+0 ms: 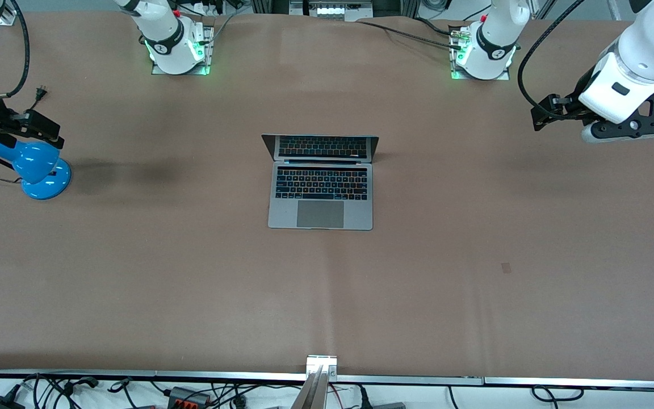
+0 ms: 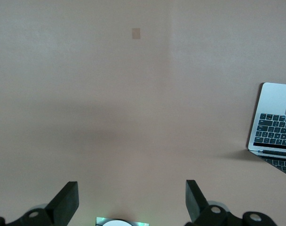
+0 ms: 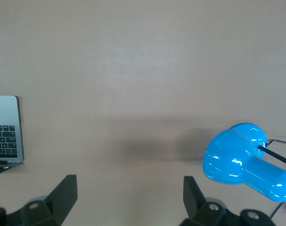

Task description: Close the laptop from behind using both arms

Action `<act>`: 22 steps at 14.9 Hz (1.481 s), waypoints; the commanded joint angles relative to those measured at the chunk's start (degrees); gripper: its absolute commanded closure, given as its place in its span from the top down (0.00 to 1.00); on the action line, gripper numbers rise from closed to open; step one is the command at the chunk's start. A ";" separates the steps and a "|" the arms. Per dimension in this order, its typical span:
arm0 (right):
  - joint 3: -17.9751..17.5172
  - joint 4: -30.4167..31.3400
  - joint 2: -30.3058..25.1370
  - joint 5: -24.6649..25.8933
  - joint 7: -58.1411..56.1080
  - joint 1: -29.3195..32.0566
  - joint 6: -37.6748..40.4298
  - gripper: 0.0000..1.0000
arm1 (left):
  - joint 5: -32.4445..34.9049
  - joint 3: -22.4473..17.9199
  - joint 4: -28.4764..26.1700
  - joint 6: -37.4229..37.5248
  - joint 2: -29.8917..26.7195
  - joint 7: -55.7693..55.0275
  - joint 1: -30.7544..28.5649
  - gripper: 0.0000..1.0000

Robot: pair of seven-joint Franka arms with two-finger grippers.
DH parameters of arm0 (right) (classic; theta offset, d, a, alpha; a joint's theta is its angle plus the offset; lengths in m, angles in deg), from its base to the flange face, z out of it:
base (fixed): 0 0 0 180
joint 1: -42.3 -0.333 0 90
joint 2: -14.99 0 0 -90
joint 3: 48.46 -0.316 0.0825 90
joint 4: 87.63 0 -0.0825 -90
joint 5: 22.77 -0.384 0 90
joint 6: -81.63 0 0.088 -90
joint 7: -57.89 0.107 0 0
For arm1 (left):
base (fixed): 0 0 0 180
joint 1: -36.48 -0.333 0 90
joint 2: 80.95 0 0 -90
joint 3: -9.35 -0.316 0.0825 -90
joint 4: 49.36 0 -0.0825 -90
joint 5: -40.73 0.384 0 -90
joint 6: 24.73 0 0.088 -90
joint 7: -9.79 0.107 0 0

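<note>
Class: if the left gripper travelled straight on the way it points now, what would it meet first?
Probably only the bare table. The left gripper is open and points down at bare tabletop; the laptop lies off to one side of that line.

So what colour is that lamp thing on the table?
Bright blue. The lamp shows best in the right wrist view.
</note>
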State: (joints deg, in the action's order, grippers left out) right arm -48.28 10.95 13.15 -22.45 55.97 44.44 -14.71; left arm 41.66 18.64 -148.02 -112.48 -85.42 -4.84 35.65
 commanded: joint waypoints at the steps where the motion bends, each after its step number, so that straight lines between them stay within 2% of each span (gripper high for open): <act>1: -1.06 1.52 -1.32 0.30 0.16 1.03 -0.51 1.00 | 0.22 0.03 0.93 1.00 0.16 1.09 -0.31 1.00; 8: -1.06 1.17 -0.88 0.48 -0.01 1.03 -0.34 1.00 | 0.22 0.03 0.93 1.00 0.16 1.09 -0.31 1.00; 9: -1.06 1.17 -0.88 0.48 -0.01 1.03 -0.51 0.96 | 0.22 0.03 0.93 0.83 0.16 1.52 -0.31 1.00; 11: -1.06 1.17 -0.88 0.65 -0.10 0.94 -0.77 0.62 | 0.22 -0.06 1.02 0.30 0.33 1.62 -0.22 1.00; 13: -1.24 1.26 -0.88 0.56 -0.01 0.76 -0.16 0.35 | 0.22 0.03 1.02 0.82 0.42 1.35 -0.14 1.00; 14: -1.24 1.35 -0.88 0.56 -0.01 0.76 -0.16 0.27 | 0.13 0.03 1.28 0.74 0.42 1.52 -0.14 1.00; 15: -1.24 1.35 -0.88 0.56 -0.01 0.76 -0.07 0.14 | -0.56 0.03 1.46 0.74 0.51 1.87 -0.22 1.00; 16: -1.24 1.35 -0.88 0.56 -0.01 0.59 0.28 0.06 | -0.92 -0.06 1.81 0.82 0.59 1.70 -0.14 1.00; 17: -1.24 1.26 -0.88 0.56 0.08 -0.02 1.06 0.00 | -0.83 -0.06 2.42 1.35 0.86 1.79 -0.14 0.77; 18: -1.24 1.26 -0.88 0.56 0.08 -0.20 1.33 0.00 | -0.83 0.03 2.51 1.96 0.77 1.88 0.21 0.29; 20: -1.24 1.35 -0.70 0.13 0.69 -0.29 2.12 0.00 | -2.66 -0.32 2.95 2.23 0.95 1.88 -0.22 0.14; 21: -1.32 1.44 -0.53 -0.05 0.95 -0.55 2.56 0.00 | -2.94 -0.93 2.95 2.49 0.86 2.66 -0.22 0.01; 22: -1.50 1.44 -0.09 -0.14 0.96 -1.34 3.52 0.00 | -2.94 -1.20 2.95 2.84 0.86 4.15 -0.22 0.00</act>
State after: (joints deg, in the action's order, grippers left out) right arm -49.29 11.60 13.20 -22.48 55.96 44.06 -12.53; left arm 39.98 18.29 -147.04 -111.59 -85.40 -3.77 35.67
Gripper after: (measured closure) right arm 0.991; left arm 0.480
